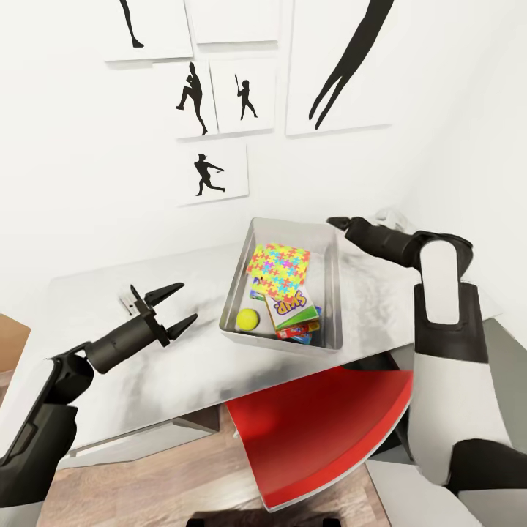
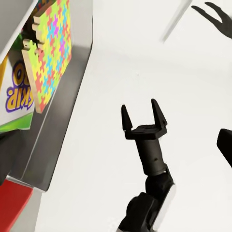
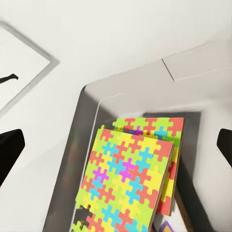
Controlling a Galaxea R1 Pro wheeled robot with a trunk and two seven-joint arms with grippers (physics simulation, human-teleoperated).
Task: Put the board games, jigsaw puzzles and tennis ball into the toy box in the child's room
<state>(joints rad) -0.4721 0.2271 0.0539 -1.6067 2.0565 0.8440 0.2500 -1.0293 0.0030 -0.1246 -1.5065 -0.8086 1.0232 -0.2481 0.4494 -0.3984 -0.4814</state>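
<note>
We are looking down at the toy box point(image 1: 333, 293) sitting on the table point(image 1: 110, 307), holding two stacked jigsaw puzzles point(image 1: 280, 268), board games point(image 1: 291, 305) and the tennis ball point(image 1: 247, 318). Our left gripper point(image 1: 181, 305) is hovering open and empty just beside the box; our right gripper point(image 1: 338, 220) is reaching over its far corner, jaws apart in the wrist view.

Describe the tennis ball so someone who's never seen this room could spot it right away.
Find the pale grey table against the white wall, then the shallow grey toy box on it. The tennis ball sits in the box's near left corner, beside the game boxes. It is the only round thing there, small and plain yellow-green, while its neighbours are flat and printed.
</note>
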